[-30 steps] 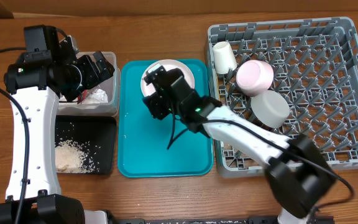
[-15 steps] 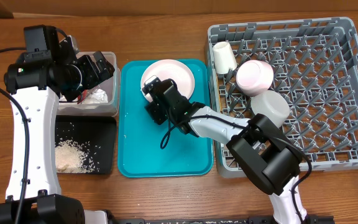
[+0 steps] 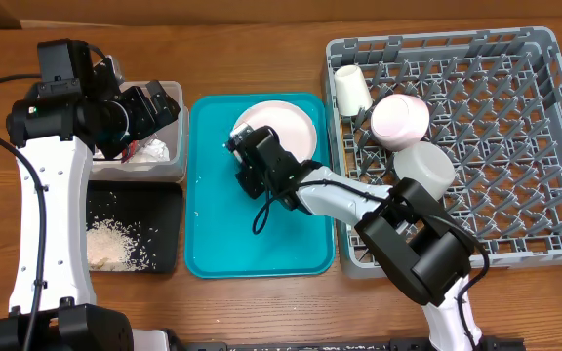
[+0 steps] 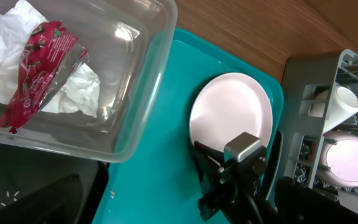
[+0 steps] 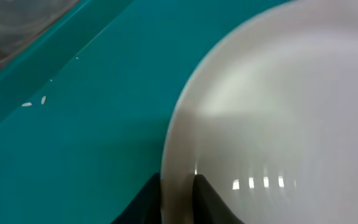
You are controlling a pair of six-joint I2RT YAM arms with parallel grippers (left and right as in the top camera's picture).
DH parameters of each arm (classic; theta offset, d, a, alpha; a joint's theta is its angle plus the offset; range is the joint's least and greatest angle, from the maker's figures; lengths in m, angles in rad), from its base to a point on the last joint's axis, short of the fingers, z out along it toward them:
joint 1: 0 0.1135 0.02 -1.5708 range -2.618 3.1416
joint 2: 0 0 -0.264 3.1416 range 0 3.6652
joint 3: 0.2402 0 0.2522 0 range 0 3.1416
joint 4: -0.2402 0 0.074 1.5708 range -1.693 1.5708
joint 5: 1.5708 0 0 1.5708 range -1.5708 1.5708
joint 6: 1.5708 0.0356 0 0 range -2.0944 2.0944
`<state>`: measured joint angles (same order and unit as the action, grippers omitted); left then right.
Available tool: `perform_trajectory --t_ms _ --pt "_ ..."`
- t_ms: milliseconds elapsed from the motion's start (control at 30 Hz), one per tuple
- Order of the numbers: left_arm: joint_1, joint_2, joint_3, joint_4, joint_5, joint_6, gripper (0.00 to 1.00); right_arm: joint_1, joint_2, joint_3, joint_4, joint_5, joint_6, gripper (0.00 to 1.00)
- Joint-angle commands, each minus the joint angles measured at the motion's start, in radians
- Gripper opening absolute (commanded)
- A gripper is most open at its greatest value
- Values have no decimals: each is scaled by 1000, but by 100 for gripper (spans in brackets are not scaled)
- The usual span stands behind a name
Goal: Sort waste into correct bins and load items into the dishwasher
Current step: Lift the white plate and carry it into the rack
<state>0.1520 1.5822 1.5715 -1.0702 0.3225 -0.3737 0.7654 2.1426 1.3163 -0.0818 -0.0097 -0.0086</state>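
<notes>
On the table [image 3: 261, 39], a serving tray [image 3: 213, 224] lies in the middle, with a plate [image 3: 286, 122] on its far right part and a few stray grains [image 5: 35, 102] on its floor near the plate. To the right of the tray stands a rack [image 3: 437, 41]. In the rack's far left corner lies a cup [image 3: 351, 90], with one bowl [image 3: 401, 119] just right of it and a second bowl [image 3: 425, 168] in front of that. Left of the tray, a tub [image 3: 140, 174] holds a napkin [image 4: 79, 87] with a wrapper [image 4: 39, 68] on top. In front of the tub, a shallow bin [image 3: 169, 229] holds rice [image 3: 115, 244].
</notes>
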Motion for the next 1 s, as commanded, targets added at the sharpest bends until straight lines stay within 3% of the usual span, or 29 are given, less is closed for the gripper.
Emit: perform_trajectory --t_ms 0,167,367,600,767,900,967 --pt "-5 2 10 1 7 11 100 -5 7 6 -17 43 0 4" --pt "-4 2 10 1 7 11 100 0 -67 49 -41 28 0 4" --pt "-6 2 10 1 7 11 100 -11 -297 61 -89 -214 16 4" --pt "-4 2 10 1 7 11 100 -129 -618 61 -312 -259 246 4" --pt "-7 2 10 1 7 11 100 -345 -744 60 -472 -525 352 4" --pt "-6 2 10 1 7 11 100 -677 -752 48 -598 -1011 383 4" --pt "-6 2 10 1 7 11 100 -801 -739 20 -625 -1162 379 4"
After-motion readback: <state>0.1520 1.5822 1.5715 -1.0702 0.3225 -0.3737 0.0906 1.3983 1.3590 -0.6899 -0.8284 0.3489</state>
